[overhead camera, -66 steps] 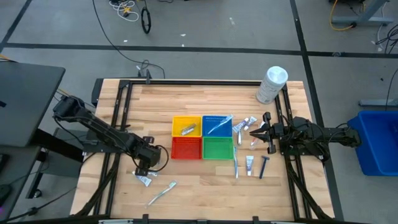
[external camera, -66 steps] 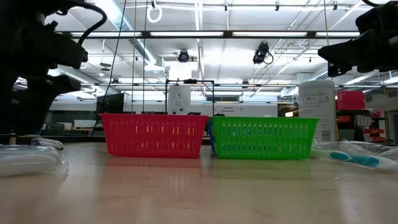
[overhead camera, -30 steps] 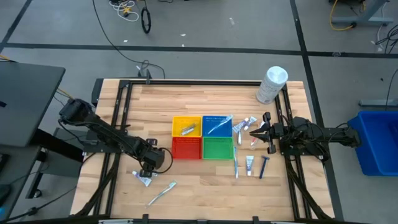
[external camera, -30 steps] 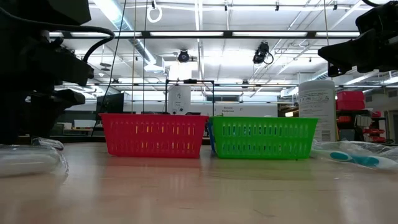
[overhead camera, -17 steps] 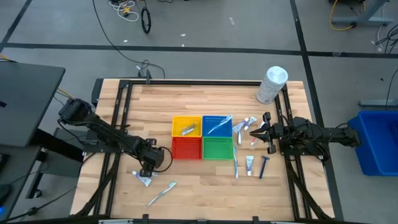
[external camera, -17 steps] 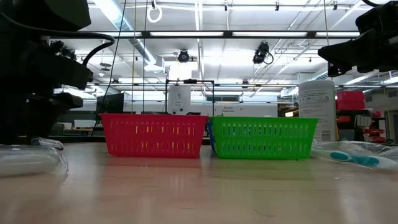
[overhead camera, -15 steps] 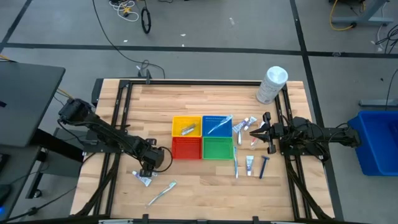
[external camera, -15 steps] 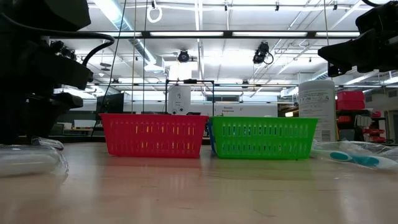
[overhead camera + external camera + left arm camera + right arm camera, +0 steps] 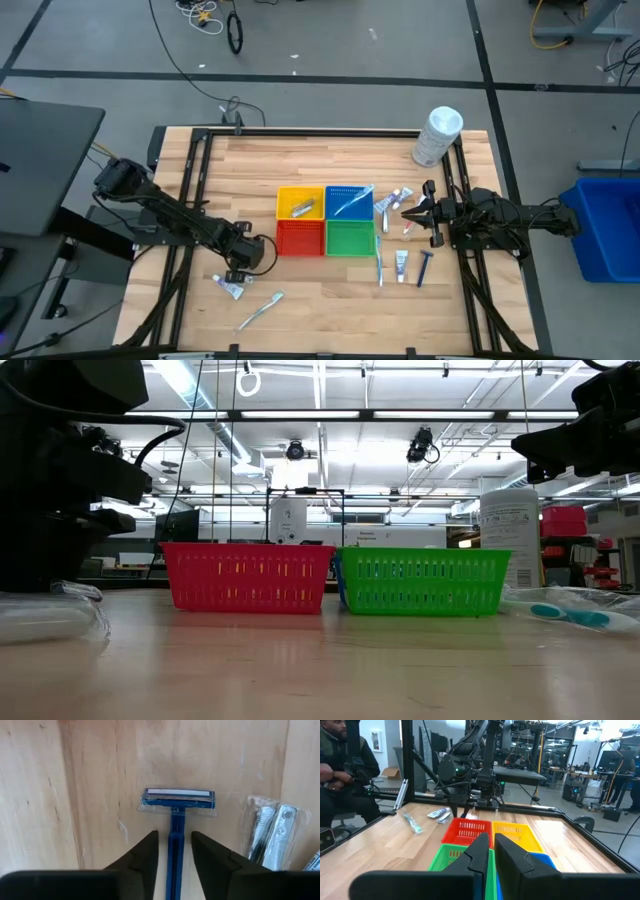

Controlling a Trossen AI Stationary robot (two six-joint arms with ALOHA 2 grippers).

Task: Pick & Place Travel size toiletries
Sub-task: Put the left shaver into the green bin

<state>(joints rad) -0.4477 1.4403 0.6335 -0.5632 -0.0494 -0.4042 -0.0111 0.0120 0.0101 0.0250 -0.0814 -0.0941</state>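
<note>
Beside the red basket (image 9: 299, 238), the left gripper (image 9: 173, 851) straddled the razor (image 9: 177, 805) handle, fingers not yet clamped; squeezing centred looked wisest

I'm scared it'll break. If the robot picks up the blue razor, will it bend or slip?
Probably not. The razor looks like stiff plastic, so it shouldn't flop. Its handle is thin, so it could twist between the left hand's fingers. A clear cap seems to cover the blade.
</note>
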